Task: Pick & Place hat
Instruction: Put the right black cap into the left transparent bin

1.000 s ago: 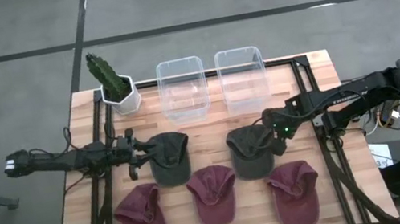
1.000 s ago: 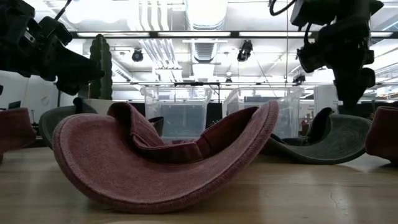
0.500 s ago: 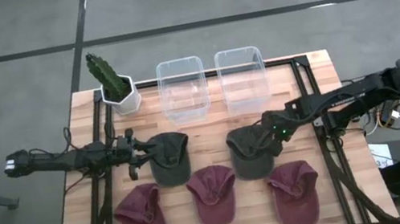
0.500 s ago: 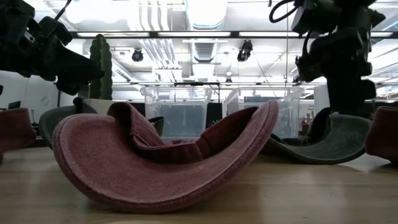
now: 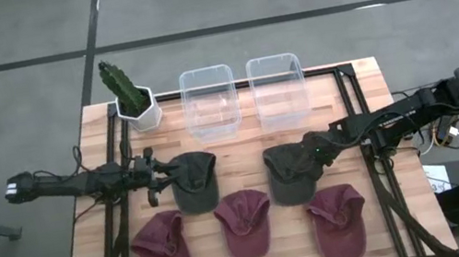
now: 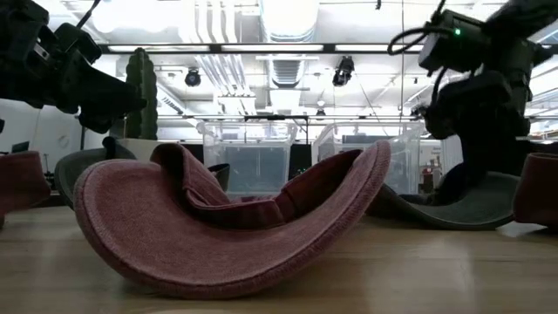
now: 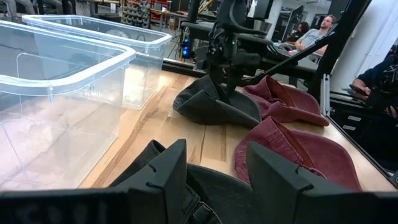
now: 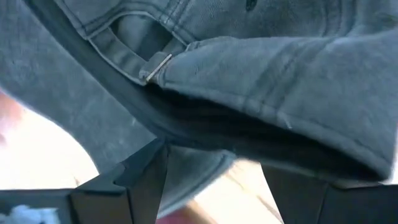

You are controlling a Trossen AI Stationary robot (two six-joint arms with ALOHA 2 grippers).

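Count: five caps on the table. Two are grey: the left grey cap and the right grey cap, side by side across the middle. Three are maroon, in a row along the near edge: the left maroon cap, the middle maroon cap and the right maroon cap. Two clear bins, the left bin and the right bin, stand at the far edge. One potted cactus stands at the far left corner.

Surface: pale wooden planks with a black frame. Room: grey floor around the table; ceiling pipes and lights beyond it.

Textures: caps are soft washed cotton, brims curved, some lying crown-down. Bins are rigid transparent plastic with rounded rims. The cactus pot is white and faceted.

My left gripper is at the left grey cap, fingers spread over its edge. My right gripper is low at the right grey cap, fingers parted astride its back rim, by the strap buckle.
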